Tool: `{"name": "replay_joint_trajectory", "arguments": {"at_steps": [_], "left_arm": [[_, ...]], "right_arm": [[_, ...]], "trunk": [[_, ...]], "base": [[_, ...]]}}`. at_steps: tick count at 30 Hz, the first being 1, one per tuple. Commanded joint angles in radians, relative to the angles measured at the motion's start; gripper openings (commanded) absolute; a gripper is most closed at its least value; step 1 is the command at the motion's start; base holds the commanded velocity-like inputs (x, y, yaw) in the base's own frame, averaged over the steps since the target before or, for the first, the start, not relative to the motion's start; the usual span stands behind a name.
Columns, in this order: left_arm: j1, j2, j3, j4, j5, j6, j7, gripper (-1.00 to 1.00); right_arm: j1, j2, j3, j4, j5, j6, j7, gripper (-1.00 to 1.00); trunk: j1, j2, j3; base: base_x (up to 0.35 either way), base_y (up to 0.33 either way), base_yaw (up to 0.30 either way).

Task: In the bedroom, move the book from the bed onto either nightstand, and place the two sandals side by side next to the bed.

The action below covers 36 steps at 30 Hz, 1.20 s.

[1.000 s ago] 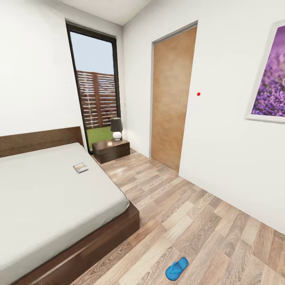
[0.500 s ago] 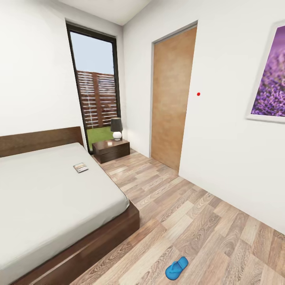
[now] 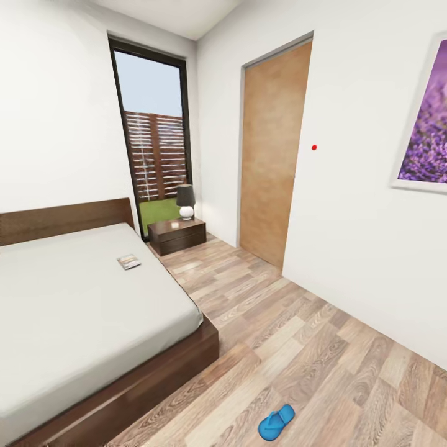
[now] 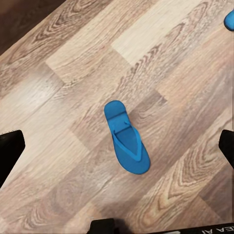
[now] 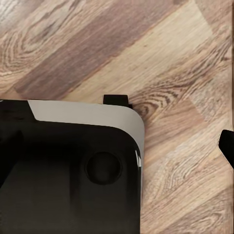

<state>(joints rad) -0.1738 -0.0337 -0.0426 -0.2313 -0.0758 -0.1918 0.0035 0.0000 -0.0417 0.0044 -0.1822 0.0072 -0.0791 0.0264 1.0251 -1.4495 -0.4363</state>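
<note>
The book [image 3: 128, 262] lies flat on the pale mattress of the bed [image 3: 74, 310], near the mattress's right edge. Against the window wall beyond the bed stands the dark nightstand [image 3: 179, 235]. One blue sandal [image 3: 277, 422] lies on the plank floor well right of the bed's foot. In the left wrist view my left gripper [image 4: 120, 142] hangs open high above a blue sandal [image 4: 126, 139], and a second blue sandal [image 4: 230, 19] peeks in at the picture's corner. My right gripper [image 5: 117, 146] is open over the floor, with one fingertip [image 5: 227, 144] showing at the picture's edge.
A lamp [image 3: 185, 202] with a dark shade stands on the nightstand. The tall window [image 3: 155, 136] is behind it and a light wooden door [image 3: 273, 155] is in the right wall. My dark base [image 5: 68, 170] shows below the right gripper. Open plank floor [image 3: 298, 335] runs between bed and wall.
The whole head view has shifted slightly, so the camera moved. The book, the sandal and the furniture lie where they were.
</note>
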Motion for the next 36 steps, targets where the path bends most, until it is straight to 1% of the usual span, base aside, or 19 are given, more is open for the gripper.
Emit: {"name": "replay_joint_trajectory", "arguments": {"at_steps": [1,15,27,36], "left_arm": [[-0.001,0.0,0.0,0.001,-0.008,-0.003,0.001,1.0],[-0.001,0.0,0.0,0.0,-0.006,-0.004,0.002,1.0],[0.0,0.0,0.0,0.001,-0.006,-0.004,0.002,1.0],[0.0,0.0,0.0,0.001,-0.005,-0.005,0.002,1.0]], "right_arm": [[0.0,0.0,0.0,0.0,0.001,-0.002,0.003,1.0],[0.0,-0.001,-0.001,0.0,0.002,-0.002,0.003,1.0],[0.0,-0.004,-0.006,0.0,0.001,-0.002,0.003,1.0],[0.0,-0.004,-0.004,0.0,0.0,-0.002,0.003,1.0]], "trunk": [[0.0,0.0,-0.001],[0.0,0.0,-0.001],[0.0,0.0,-0.002],[0.0,0.0,-0.008]], "base": [[0.0,-0.189,0.184],[0.0,-0.066,0.223],[0.0,-0.025,0.102],[0.0,-0.003,0.202]]}}
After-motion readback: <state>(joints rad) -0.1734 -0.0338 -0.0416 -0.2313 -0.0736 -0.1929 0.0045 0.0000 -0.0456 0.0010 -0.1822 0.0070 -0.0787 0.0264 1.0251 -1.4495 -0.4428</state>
